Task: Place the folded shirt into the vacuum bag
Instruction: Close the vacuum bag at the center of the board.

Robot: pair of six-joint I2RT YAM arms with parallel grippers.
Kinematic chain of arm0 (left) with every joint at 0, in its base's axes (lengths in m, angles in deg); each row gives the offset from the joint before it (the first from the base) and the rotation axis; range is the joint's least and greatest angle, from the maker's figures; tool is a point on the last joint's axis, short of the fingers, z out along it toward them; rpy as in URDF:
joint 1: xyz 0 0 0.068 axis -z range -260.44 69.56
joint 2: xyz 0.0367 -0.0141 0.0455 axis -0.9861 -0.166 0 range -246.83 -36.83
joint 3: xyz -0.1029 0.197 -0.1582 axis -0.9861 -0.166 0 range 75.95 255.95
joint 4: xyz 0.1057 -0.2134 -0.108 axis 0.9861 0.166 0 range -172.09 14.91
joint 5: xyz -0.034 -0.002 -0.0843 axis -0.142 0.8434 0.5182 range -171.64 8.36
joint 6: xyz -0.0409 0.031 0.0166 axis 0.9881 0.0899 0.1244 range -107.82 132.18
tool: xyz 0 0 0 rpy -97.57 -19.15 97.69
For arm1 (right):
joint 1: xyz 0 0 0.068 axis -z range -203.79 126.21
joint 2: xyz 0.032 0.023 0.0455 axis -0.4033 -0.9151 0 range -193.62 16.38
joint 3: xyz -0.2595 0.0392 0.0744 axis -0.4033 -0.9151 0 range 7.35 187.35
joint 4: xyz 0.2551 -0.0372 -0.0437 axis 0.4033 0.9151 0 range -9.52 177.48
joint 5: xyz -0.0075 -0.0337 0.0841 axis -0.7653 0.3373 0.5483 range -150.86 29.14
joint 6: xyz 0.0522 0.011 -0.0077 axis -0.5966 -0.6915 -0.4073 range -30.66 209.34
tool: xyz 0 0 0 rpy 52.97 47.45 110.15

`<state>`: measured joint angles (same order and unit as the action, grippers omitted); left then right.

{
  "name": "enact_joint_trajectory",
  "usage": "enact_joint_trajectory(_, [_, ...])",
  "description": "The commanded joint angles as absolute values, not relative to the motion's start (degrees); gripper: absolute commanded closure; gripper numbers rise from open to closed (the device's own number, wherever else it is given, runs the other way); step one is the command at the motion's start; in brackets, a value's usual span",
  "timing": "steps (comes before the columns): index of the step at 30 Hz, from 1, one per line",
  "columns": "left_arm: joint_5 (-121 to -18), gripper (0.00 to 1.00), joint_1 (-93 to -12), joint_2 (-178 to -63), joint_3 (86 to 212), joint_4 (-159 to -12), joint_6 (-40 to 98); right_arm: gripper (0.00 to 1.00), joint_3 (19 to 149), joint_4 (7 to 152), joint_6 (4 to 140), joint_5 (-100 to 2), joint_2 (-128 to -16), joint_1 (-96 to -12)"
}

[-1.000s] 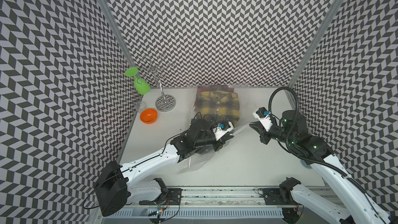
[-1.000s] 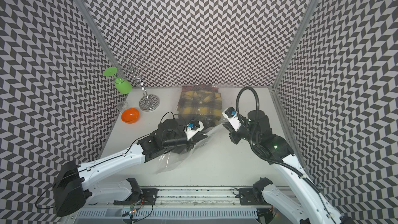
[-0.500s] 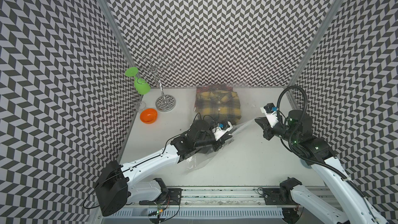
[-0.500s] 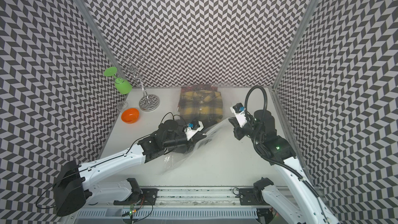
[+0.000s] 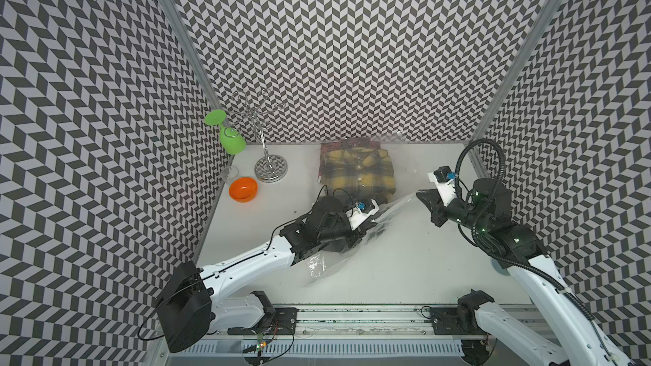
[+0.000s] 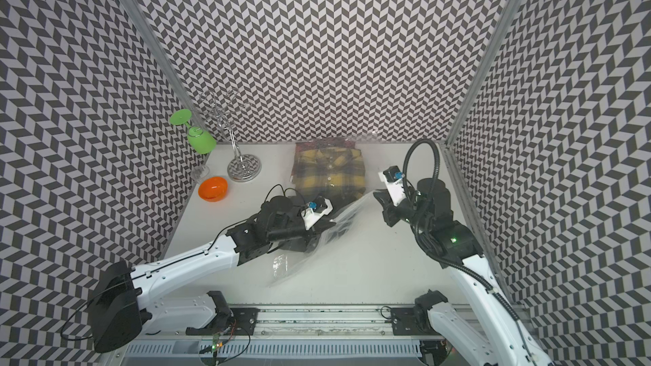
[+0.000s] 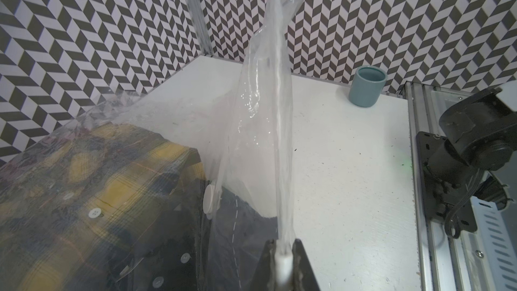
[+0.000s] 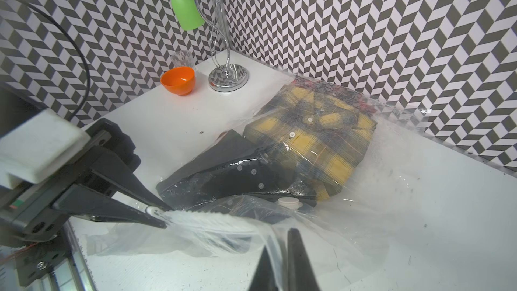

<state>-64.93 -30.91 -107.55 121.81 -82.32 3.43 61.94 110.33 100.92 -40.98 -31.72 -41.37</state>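
A folded yellow plaid shirt (image 5: 355, 170) (image 8: 316, 141) lies flat at the back of the table under the clear film of the vacuum bag (image 5: 391, 209) (image 7: 263, 107). A dark folded garment (image 8: 223, 169) lies in front of it, beside the bag's round white valve cap (image 8: 288, 201). My left gripper (image 7: 282, 243) (image 8: 165, 216) is shut on the bag's whitish zip edge. That edge runs taut and raised across to my right gripper (image 5: 421, 194) (image 8: 279, 239), which pinches the film with only a sliver between its fingers.
At the back left stand a chrome rack (image 5: 269, 167) with a green glass (image 5: 232, 139) hanging from it, a small clear glass (image 5: 230, 172) and an orange bowl (image 5: 243, 189). A teal cup (image 7: 368, 86) stands near the right wall. The arms' rail (image 5: 352, 315) runs along the front.
My right gripper has drawn back to the right and slightly away, pulling the bag's edge taut between the two grippers. The left gripper has stayed almost in place.
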Motion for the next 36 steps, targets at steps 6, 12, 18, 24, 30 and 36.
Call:
enact_joint_trajectory(6, [-62.39,1.00,-33.02,-108.65,123.70,-80.28,4.12,0.41,67.82,115.54,104.28,-38.02,-31.77,-43.76])
enact_joint_trajectory(12, [-57.57,1.00,-33.55,-106.64,123.67,-82.76,3.48,0.35,78.69,125.95,108.55,-50.76,-38.94,-54.43])
enact_joint_trajectory(18, [-53.35,1.00,-33.41,-104.18,122.09,-87.11,4.36,0.33,86.77,128.22,110.53,-51.41,-50.90,-63.14])
enact_joint_trajectory(24, [-53.24,1.00,-33.35,-102.22,120.66,-87.89,4.01,0.31,85.17,128.86,114.48,-51.42,-54.98,-63.28])
enact_joint_trajectory(30, [-53.94,1.00,-33.56,-103.08,120.38,-87.48,3.52,0.30,81.89,131.25,116.30,-55.27,-52.79,-64.39])
enact_joint_trajectory(36, [-56.01,1.00,-34.05,-103.94,121.07,-86.44,2.52,0.32,81.36,134.66,115.65,-52.83,-51.24,-64.59])
